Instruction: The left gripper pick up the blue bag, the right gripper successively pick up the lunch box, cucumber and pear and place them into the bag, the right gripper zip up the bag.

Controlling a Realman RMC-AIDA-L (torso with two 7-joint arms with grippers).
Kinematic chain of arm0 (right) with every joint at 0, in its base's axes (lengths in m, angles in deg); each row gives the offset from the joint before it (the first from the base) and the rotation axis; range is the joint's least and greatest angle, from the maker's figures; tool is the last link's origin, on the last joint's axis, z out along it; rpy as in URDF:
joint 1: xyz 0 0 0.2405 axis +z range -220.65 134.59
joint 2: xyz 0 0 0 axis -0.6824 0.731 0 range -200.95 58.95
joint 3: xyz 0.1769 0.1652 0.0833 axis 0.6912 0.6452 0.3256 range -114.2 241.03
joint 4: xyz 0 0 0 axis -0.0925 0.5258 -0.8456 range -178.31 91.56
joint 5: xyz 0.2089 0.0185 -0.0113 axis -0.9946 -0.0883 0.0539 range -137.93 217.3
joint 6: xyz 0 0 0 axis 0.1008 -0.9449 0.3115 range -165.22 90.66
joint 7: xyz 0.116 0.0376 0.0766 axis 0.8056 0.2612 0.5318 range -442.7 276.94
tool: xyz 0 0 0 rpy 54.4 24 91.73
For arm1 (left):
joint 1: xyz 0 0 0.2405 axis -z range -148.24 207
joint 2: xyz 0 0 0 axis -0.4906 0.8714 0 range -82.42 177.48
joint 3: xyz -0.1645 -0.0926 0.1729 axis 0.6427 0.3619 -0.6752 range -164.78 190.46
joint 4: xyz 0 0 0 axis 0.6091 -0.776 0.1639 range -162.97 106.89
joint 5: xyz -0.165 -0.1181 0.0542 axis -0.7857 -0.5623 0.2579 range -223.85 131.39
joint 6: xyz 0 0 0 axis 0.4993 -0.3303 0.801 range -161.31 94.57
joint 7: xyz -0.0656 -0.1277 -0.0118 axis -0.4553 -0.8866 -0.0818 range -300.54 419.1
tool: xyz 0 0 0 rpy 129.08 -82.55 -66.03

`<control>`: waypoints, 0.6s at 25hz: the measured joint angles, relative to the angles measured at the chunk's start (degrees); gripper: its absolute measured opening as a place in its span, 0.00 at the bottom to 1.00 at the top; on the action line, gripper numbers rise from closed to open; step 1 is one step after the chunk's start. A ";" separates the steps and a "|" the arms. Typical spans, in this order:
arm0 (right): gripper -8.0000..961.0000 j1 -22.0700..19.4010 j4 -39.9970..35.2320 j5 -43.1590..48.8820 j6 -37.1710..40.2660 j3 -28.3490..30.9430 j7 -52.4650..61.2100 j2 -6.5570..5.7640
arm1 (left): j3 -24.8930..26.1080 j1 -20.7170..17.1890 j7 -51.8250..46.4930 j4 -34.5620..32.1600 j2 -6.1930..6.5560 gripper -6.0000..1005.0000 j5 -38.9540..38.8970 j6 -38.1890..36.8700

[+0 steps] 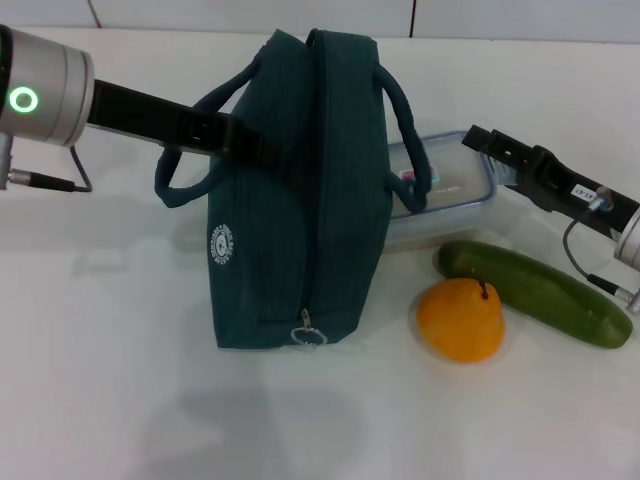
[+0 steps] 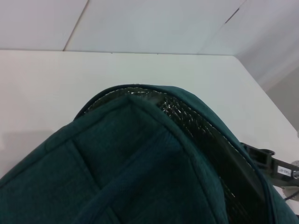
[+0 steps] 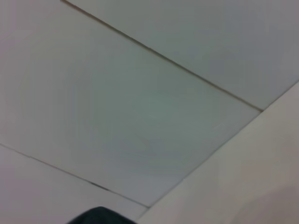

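Blue bag [image 1: 300, 190] stands upright in the middle of the white worktop [image 1: 100, 400]. Its ring zip pull [image 1: 308, 334] hangs at the near end. In the left wrist view, the top looks open a little, with shiny lining [image 2: 187, 116] showing inside.

On the left, the left gripper [image 1: 248, 142] reaches in from the left side and meets the bag high up, by its left loop handle [image 1: 185, 165]. It looks clamped on the bag there, but the tips are hidden against the cloth, so I cannot tell for sure.

Just right of the bag, on the far side, lies the lunch box [image 1: 450, 195]. The bag's right handle [image 1: 410, 130] hangs in front of it. Nearer, the pear [image 1: 460, 320] sits beside the cucumber [image 1: 535, 290], and they seem to touch. All three are outside the bag.

On the far right, the right gripper [image 1: 478, 140] hovers over the far right corner of the lunch box. I cannot tell if its fingers are apart or together.

I think the step now is to grab the lunch box. To do it well, the right gripper should come down over the box edge and pinch it firmly, because smooth plastic may slip. It should stay clear of the hanging handle. The left gripper should hold the bag steady, with the top open wide enough for the box to go in.
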 joint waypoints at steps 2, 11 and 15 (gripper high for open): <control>0.60 -0.13 0.00 0.00 0.64 0.00 0.50 0.00 | 0.00 0.05 0.01 0.01 -0.01 0.04 0.00 0.01; 0.57 -0.78 -0.35 0.02 2.93 0.33 3.26 0.00 | -0.20 0.62 0.06 0.22 -0.04 0.04 0.15 0.01; 0.55 -0.37 -0.32 0.04 3.35 0.30 3.57 0.00 | -0.60 1.08 0.34 0.88 -0.01 0.04 0.36 0.15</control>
